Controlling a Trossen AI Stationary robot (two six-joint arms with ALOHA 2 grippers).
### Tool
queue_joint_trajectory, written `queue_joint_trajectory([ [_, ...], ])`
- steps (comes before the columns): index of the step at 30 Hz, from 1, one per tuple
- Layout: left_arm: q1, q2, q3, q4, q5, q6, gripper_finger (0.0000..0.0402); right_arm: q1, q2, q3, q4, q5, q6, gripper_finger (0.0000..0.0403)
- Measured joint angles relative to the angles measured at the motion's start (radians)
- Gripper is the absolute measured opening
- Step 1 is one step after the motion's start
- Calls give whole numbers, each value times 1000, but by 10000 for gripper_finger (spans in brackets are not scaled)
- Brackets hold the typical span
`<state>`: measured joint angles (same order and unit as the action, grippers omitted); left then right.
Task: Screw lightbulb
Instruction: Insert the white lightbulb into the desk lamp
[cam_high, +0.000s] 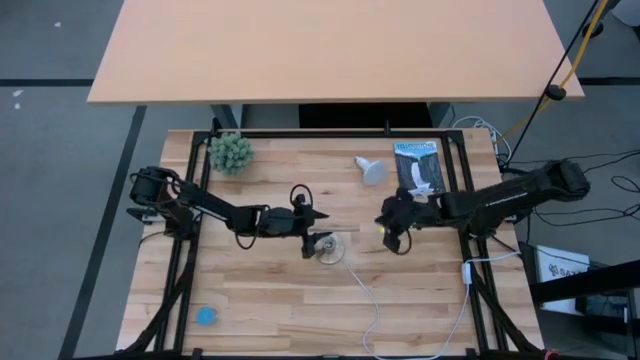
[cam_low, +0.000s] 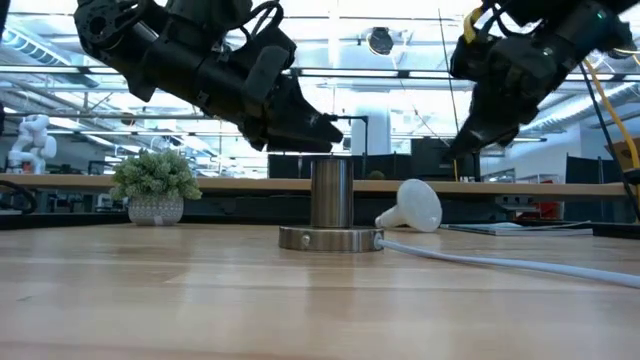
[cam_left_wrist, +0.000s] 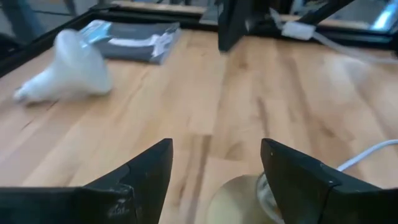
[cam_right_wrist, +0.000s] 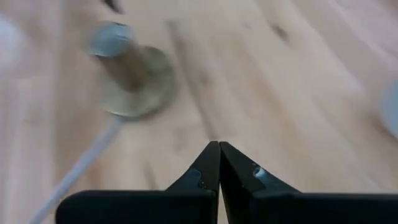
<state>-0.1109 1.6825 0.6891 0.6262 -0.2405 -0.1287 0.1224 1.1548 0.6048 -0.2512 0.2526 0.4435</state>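
High view: the lightbulb (cam_high: 371, 170) lies loose on the tabletop (cam_high: 270, 290), behind the socket (cam_high: 327, 247). Left gripper (cam_high: 318, 215) hovers over the socket, jaws spread; right gripper (cam_high: 390, 236), jaws pressed together, must open and fetch it.

socket (cam_high: 329, 247) blocks table centre; lightbulb (cam_high: 372, 170) unobstructed.

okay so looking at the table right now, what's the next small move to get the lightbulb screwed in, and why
Probably open the right gripper and move it toward the lightbulb. The bulb lies on its side on the table, untouched, away from the socket, and the right fingers are shut on nothing. The left gripper is open at the socket, seemingly placed to steady it, so the right arm looks free to fetch the bulb.
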Motion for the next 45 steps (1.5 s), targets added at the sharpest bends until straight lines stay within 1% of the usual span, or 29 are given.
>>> queue_joint_trajectory([
  [3,23,0,0,-12,-9,-1,247,-45,-2,88,-180,38,32,0],
  [6,44,0,0,-14,-8,-15,247,-105,17,154,-249,38,19,0],
  [12,67,0,0,-13,-4,-38,247,-272,90,254,-246,36,-45,0],
  [16,86,0,0,-13,-4,-38,247,-394,172,312,-246,32,-41,0],
  [22,99,0,0,-14,-4,-38,247,-532,297,369,-232,34,-22,8],
  [27,99,0,0,-14,-4,-38,247,-639,400,440,-216,38,-41,32],
  [32,109,0,0,-13,-4,-36,247,-720,500,559,-217,36,-97,65],
  [35,121,0,0,-14,-4,-22,247,-748,545,631,-231,31,-123,93],
  [39,130,0,0,-27,-4,-20,247,-765,603,710,-230,30,-213,134],
  [42,130,0,0,-71,-3,-20,247,-777,645,733,-219,31,-298,157],
  [45,130,0,0,-88,-3,-21,247,-799,697,732,-223,31,-330,165],
])
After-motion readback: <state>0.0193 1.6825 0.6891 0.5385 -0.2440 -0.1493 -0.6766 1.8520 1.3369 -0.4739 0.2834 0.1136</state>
